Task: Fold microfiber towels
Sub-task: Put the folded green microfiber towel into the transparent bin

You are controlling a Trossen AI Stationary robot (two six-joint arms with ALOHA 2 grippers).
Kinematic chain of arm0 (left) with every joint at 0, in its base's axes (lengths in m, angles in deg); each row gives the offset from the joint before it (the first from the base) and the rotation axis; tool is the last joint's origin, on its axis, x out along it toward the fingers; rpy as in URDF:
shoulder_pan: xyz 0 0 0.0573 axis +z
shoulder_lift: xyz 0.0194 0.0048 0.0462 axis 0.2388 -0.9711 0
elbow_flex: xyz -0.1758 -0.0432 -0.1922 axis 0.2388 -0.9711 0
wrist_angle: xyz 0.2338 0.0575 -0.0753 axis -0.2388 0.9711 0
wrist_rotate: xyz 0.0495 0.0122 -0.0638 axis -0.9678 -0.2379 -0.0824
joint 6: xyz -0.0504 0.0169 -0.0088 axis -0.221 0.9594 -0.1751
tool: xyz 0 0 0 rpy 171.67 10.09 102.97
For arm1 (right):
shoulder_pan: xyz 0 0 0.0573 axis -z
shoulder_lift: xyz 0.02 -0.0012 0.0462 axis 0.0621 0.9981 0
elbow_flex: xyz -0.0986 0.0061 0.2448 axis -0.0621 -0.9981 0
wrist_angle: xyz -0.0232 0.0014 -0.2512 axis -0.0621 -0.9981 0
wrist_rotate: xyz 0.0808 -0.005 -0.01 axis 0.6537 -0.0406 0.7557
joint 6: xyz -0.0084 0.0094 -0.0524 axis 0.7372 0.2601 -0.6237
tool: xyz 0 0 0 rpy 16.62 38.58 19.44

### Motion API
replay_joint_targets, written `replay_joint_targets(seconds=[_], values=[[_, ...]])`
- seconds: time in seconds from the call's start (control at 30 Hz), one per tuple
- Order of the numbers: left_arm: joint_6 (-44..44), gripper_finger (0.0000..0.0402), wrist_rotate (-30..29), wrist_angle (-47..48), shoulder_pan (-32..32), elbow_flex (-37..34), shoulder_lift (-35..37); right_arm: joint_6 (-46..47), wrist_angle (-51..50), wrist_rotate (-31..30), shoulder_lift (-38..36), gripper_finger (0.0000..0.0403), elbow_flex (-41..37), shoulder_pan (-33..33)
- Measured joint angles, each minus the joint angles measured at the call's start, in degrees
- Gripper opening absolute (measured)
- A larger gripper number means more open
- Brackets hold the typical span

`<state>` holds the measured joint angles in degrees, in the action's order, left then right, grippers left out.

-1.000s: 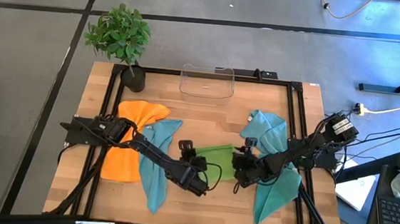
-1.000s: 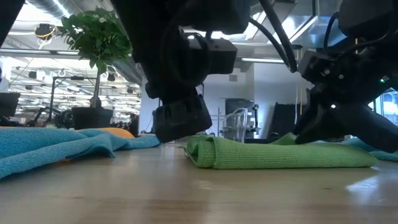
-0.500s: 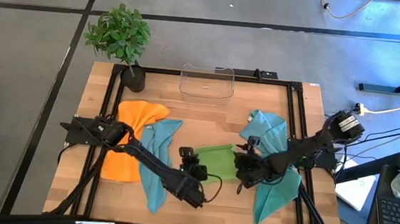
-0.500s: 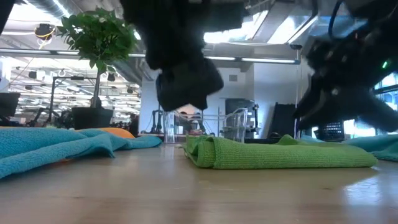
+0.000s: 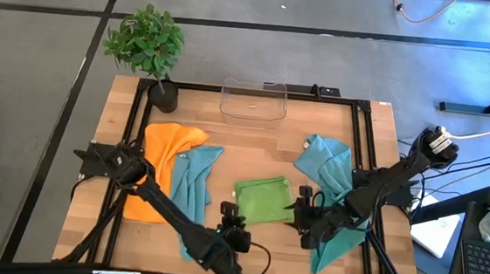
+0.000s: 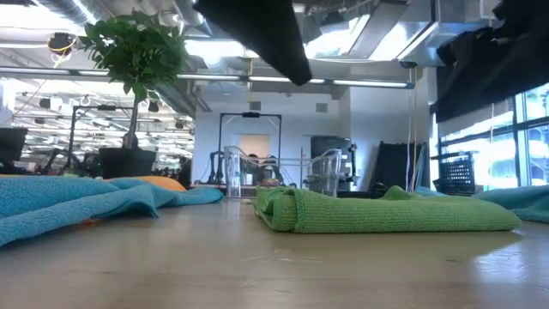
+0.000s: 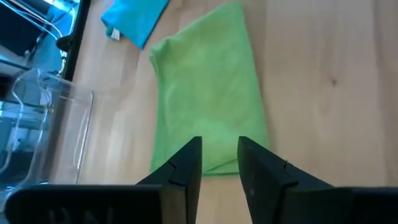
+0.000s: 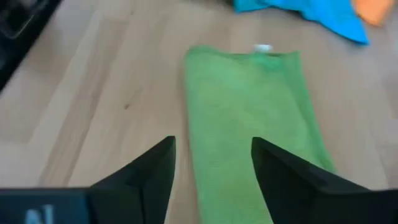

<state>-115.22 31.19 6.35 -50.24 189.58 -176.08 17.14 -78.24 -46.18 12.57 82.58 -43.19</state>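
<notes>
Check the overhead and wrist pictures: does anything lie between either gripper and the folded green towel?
Nothing visible does. The left gripper and the right gripper both face the green towel with only bare tabletop between; the blue towels lie off to the sides.

A potted plant (image 5: 145,46) stands at the far left corner of the wooden table (image 5: 253,146). A clear plastic bin (image 5: 253,100) sits at the middle of the far edge. A black metal frame (image 5: 363,138) runs round the tabletop. Off to the right, a laptop (image 5: 485,261) and cables (image 5: 473,133) lie beyond the table.
</notes>
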Motion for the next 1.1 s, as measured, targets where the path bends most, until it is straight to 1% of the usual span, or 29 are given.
replay_joint_targets(seconds=[0.1,0.23,0.33,0.4,0.5,0.77,0.83,0.93,1.03,1.1], values=[[-2.61,0.0095,0.12,1.06,-1.33,-0.33,0.00,-2.88,0.06,-0.55,3.62,0.0217,1.34,-0.52],[-7.43,0.0095,-2.35,1.23,-2.54,-1.17,0.00,-6.74,-5.56,-1.68,9.50,0.0218,6.75,0.74],[-8.29,0.0095,-4.13,-0.32,-3.23,-1.18,0.00,-10.25,-12.20,-0.04,13.58,0.0218,11.98,2.15],[-8.48,0.0095,-4.92,-1.05,-3.72,-1.20,0.00,-12.07,-13.36,1.82,16.55,0.0218,14.93,2.75],[-8.44,0.0095,-6.24,-2.14,-3.88,-1.20,0.00,-14.06,-15.52,3.23,19.95,0.0218,17.06,3.43],[-8.58,0.0094,-6.91,-1.84,-3.31,-1.20,0.01,-13.17,-11.30,3.89,26.73,0.0218,17.33,4.61],[-8.66,0.0094,-6.82,-1.95,-3.70,-1.21,0.02,-13.40,-10.91,3.14,28.11,0.0218,17.46,4.74],[-8.70,0.0094,-6.80,-2.05,-4.11,-1.22,0.02,-12.84,-10.30,0.49,29.64,0.0218,17.57,4.83],[-8.74,0.0094,-7.11,-2.29,-4.26,-1.22,0.02,-11.16,-10.07,-1.57,30.11,0.0218,17.55,4.98],[-8.78,0.0095,-7.27,-2.42,-4.36,-1.22,0.02,-9.67,-9.74,-1.59,30.08,0.0218,17.49,5.27]])
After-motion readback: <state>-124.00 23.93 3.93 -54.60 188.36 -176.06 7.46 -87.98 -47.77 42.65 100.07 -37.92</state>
